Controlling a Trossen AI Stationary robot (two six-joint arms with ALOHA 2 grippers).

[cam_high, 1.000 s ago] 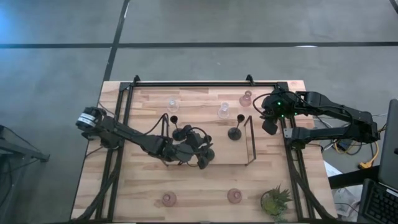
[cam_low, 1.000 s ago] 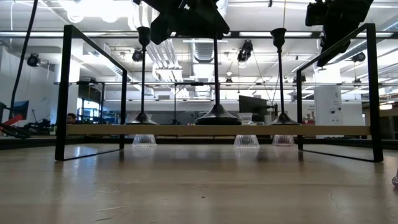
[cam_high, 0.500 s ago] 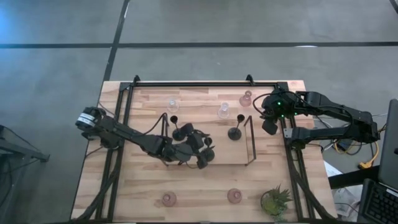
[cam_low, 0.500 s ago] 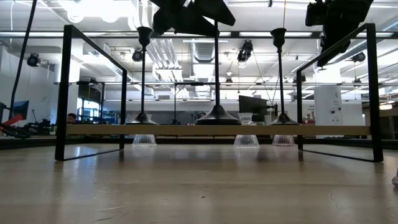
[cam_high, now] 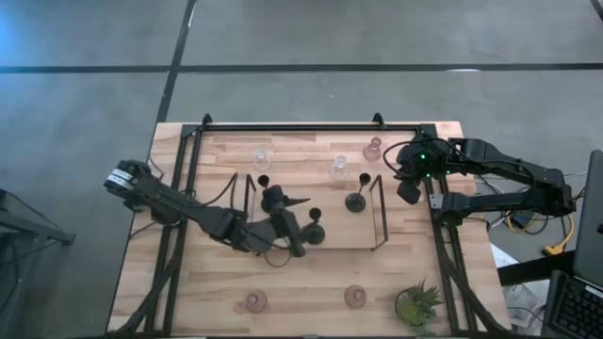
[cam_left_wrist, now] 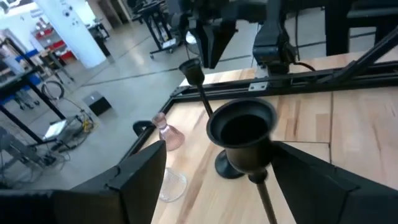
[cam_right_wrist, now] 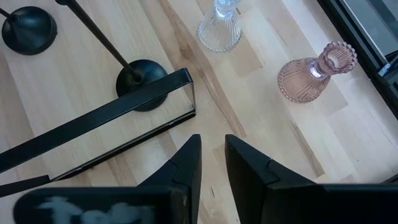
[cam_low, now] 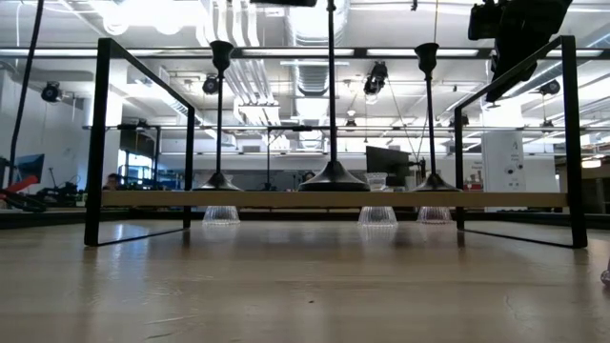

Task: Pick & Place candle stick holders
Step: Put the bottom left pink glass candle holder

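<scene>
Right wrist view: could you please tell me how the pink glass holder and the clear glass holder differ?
The pink glass holder is rose-tinted; the clear glass holder has no tint. The pink one shows whole, up to its scalloped cup; the clear one is cut off by the picture's edge. The clear one stands nearer the black holder than the pink one does. Both are ribbed glass with flared bases, upright on the table.

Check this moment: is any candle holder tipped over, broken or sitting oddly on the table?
Nothing stands out. The black holders on the raised shelf stand upright, as do the clear glass one and the pink one. The left gripper is open beside a black holder; the right gripper waits at the table's right edge.
</scene>
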